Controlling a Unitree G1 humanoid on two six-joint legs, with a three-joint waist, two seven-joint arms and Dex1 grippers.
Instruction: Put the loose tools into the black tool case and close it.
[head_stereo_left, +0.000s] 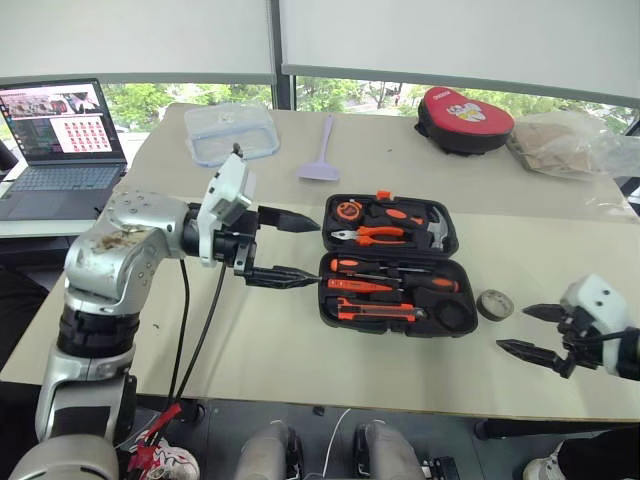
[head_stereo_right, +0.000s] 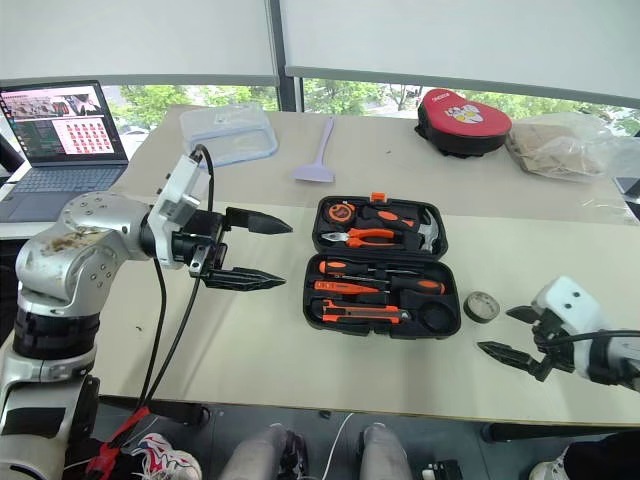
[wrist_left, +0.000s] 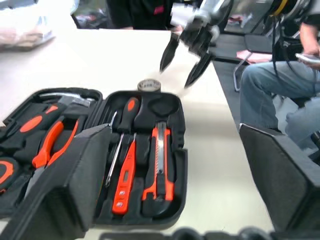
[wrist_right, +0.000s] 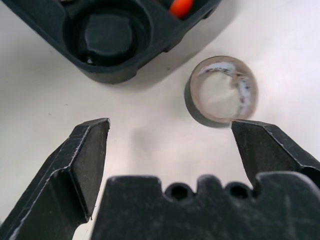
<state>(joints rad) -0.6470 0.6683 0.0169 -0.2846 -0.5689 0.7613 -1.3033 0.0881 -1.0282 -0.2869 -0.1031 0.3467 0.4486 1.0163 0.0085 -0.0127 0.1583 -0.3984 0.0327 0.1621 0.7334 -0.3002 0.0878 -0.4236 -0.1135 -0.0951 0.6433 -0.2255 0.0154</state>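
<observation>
Black left tool (head_stereo_left: 296, 249) level, spread wide beside open case (head_stereo_left: 392, 264); right tool (head_stereo_left: 528, 330) agape nr tape roll (head_stereo_left: 495, 304).

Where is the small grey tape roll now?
In the head views, the small grey tape roll lies on the table, just right of the black tool case, between it and the open right end effector.

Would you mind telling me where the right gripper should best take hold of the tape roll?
Probably across its outer wall, from above: the tape roll lies flat on the table, hole up, beside the case. The open right gripper looks wide enough.
</observation>
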